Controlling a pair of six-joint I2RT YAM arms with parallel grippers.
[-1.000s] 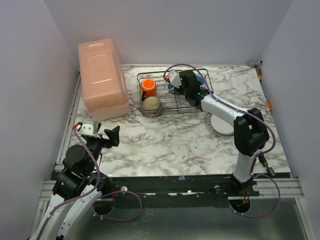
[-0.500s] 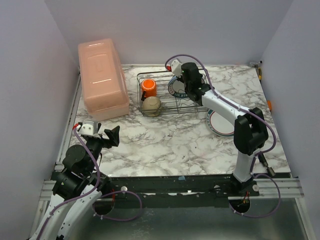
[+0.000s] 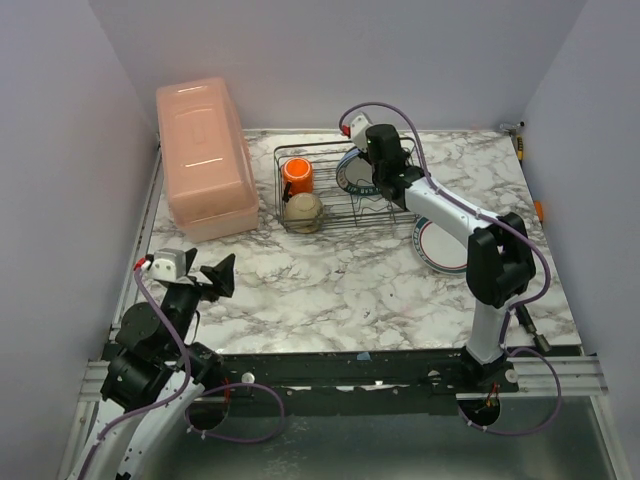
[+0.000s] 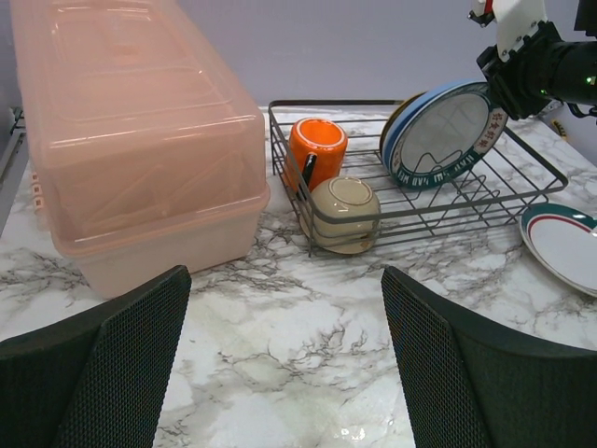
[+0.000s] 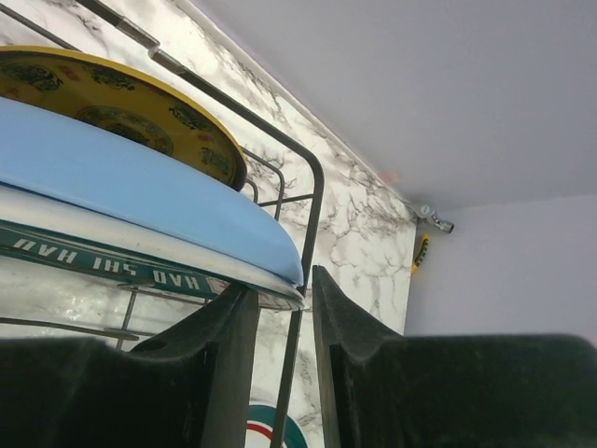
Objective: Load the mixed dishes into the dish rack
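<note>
The black wire dish rack (image 3: 395,207) stands at the back middle, also in the left wrist view (image 4: 522,187). In it are an orange mug (image 3: 297,175) (image 4: 315,149) and an upturned small bowl (image 3: 304,211) (image 4: 343,215). Three plates stand on edge: yellow-brown (image 5: 121,98), light-blue (image 5: 140,187), and white with a teal patterned rim (image 3: 350,175) (image 4: 443,135) (image 5: 84,250). My right gripper (image 3: 372,168) (image 5: 284,289) is at the plates' top edge, jaws slightly apart, the white plate's rim in the gap without being clamped. My left gripper (image 3: 215,275) (image 4: 284,280) is wide open and empty over the table's near left.
Another white plate with a teal and red rim (image 3: 440,247) (image 4: 564,245) lies flat on the table right of the rack. A big pink lidded box (image 3: 205,155) (image 4: 131,131) stands left of the rack. Walls close in on the left, back and right.
My right gripper has drawn up and back from over the rack. My left arm has shifted slightly toward the near left.
</note>
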